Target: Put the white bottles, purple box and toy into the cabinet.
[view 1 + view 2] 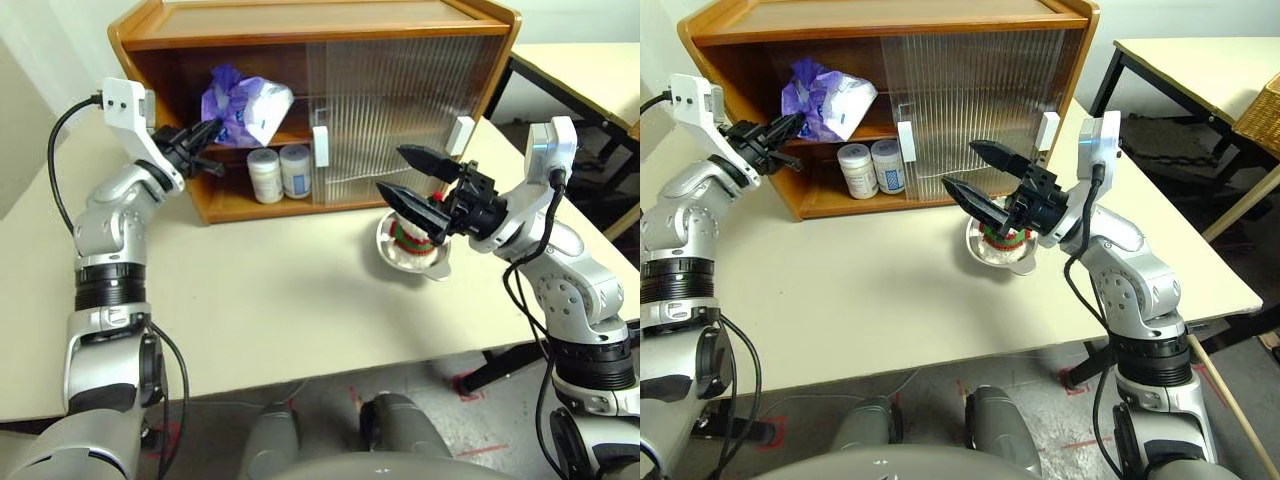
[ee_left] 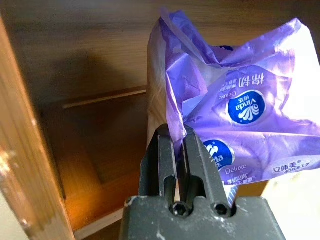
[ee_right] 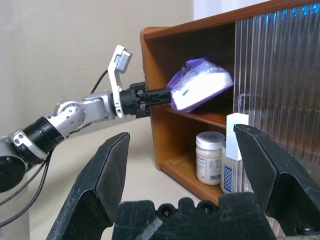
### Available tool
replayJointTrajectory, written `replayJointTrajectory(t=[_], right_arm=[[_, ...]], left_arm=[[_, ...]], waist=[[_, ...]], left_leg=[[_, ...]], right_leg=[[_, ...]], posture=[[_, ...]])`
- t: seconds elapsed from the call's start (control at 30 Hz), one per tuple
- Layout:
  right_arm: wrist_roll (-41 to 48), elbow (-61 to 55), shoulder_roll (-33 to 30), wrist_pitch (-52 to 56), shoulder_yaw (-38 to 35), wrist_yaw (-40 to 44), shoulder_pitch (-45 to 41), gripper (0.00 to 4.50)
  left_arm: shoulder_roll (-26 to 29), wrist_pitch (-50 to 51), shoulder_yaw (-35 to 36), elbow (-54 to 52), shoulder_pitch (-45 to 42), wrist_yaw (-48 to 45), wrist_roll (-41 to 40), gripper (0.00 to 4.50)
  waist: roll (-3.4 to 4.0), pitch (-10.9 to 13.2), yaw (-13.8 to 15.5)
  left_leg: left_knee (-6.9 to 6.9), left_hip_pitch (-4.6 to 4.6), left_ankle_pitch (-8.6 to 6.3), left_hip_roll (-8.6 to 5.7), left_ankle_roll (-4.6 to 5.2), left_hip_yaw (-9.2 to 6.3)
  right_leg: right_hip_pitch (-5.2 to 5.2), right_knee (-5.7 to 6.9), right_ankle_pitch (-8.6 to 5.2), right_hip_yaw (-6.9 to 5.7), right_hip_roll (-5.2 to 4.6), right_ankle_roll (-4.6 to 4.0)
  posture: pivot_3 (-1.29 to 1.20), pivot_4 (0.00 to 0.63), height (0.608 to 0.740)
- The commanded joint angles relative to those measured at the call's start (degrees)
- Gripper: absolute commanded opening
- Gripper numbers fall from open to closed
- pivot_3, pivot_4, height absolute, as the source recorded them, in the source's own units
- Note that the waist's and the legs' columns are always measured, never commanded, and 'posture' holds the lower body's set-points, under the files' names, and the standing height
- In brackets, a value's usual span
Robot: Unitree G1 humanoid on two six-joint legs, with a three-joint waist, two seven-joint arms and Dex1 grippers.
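On the cabinet's [image 1: 300, 40] middle shelf we see the crinkly purple box [image 1: 240, 105] tilted at the open left side, its loose plastic edge pinched by our left claw [image 1: 207, 135], fingers clamped tight. Below, two squat white bottles [image 1: 280, 172] with wide lids stand side by side on the bottom shelf beside the ribbed translucent door [image 1: 400, 110]. Our right claw [image 1: 415, 176] hangs spread wide over the fluffy striped toy [image 1: 410, 238] in its metal bowl [image 1: 400, 258] on the pale worktop [image 1: 280, 290].

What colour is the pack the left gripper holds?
Lavender purple pack with blue-and-white logos; clearest in left wrist view.
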Motion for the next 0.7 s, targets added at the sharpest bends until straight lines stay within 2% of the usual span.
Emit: replayJointTrajectory(t=[0.03,0.27,0.7], right_arm=[[-0.42,-0.72,0.01,-0.84,0.11,-0.26,0.95,4.5],[-0.44,-0.69,0.1,-1.02,0.08,-0.37,1.4,4.5],[-0.52,-1.23,0.32,-1.55,0.11,-0.84,2.08,4.5]], left_arm=[[-2.84,3.38,-0.38,-5.07,-1.29,9.44,2.61,0.02],[-9.43,9.38,0.36,-10.29,-3.4,23.6,4.29,0.02],[-12.26,6.66,0.1,-4.99,-5.35,32.72,9.0,0.02]], waist=[[0.0,0.0,0.01],[-0.02,-0.01,0.05],[-0.03,-0.01,-0.07]], left_leg=[[0.0,-0.01,-0.04,-0.01,-0.07,0.0],[0.01,-0.04,-0.06,-0.04,-0.15,-0.01],[0.01,-0.02,-0.07,-0.05,-0.23,-0.07]], right_leg=[[0.0,0.0,0.0,0.0,0.0,0.0],[0.01,-0.07,0.03,0.03,0.0,0.04],[0.01,-0.07,0.03,0.06,0.1,0.04]], posture=[[-0.03,0.0,0.74],[-0.03,0.0,0.74],[-0.05,0.0,0.74]])
